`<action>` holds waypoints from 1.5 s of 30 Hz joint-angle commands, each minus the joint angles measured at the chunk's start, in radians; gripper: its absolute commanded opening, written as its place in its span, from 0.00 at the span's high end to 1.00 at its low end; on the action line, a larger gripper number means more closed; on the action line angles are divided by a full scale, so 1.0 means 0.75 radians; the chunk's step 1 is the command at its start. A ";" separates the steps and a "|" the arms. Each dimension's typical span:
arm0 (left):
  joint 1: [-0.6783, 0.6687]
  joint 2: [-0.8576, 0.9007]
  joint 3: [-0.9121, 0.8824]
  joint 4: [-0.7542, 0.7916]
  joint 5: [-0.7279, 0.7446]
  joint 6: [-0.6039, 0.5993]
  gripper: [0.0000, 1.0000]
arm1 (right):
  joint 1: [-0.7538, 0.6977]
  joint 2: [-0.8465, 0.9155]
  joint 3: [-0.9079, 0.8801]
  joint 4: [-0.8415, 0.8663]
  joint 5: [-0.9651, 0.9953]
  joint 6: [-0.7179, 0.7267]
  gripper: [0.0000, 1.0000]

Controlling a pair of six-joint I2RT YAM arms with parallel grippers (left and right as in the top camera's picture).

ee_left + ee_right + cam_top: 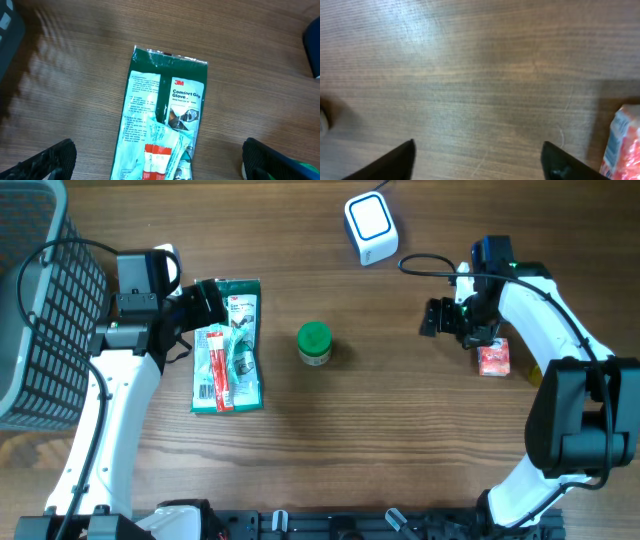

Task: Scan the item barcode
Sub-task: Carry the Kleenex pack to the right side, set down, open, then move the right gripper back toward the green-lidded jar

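Observation:
A green glove packet (240,340) lies flat at the left of the table with a red-and-white sachet (217,370) on top of it. My left gripper (205,315) hovers open over them. In the left wrist view the glove packet (165,110) and the sachet (155,160) lie between the wide-spread fingers (55,160). A small red box (493,359) lies at the right. My right gripper (445,320) stands open just left of it, over bare wood, and the red box (622,145) shows beside its right finger. The white-and-blue scanner (370,227) sits at the back.
A jar with a green lid (314,343) stands mid-table. A dark wire basket (40,300) fills the far left. The right arm's cable (425,262) loops near the scanner.

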 commanded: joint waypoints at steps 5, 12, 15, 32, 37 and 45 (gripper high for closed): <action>0.007 -0.014 0.015 0.004 0.011 0.007 0.00 | 0.000 0.008 -0.192 0.121 0.304 0.106 0.55; 0.007 -0.014 0.015 0.004 0.011 0.007 0.00 | -0.001 0.008 -0.248 0.181 0.643 0.106 0.68; 0.007 -0.014 0.015 0.004 0.011 0.007 0.00 | -0.001 0.007 -0.242 0.175 0.721 0.104 0.64; 0.007 -0.014 0.015 0.004 0.011 0.007 0.00 | 0.008 0.006 -0.027 0.076 -0.358 -0.044 0.00; 0.007 -0.014 0.015 0.004 0.011 0.007 0.00 | 0.021 0.008 -0.108 0.157 -0.411 -0.044 0.00; 0.007 -0.014 0.015 0.004 0.011 0.007 0.00 | 0.026 -0.024 -0.184 0.148 -0.459 -0.040 0.48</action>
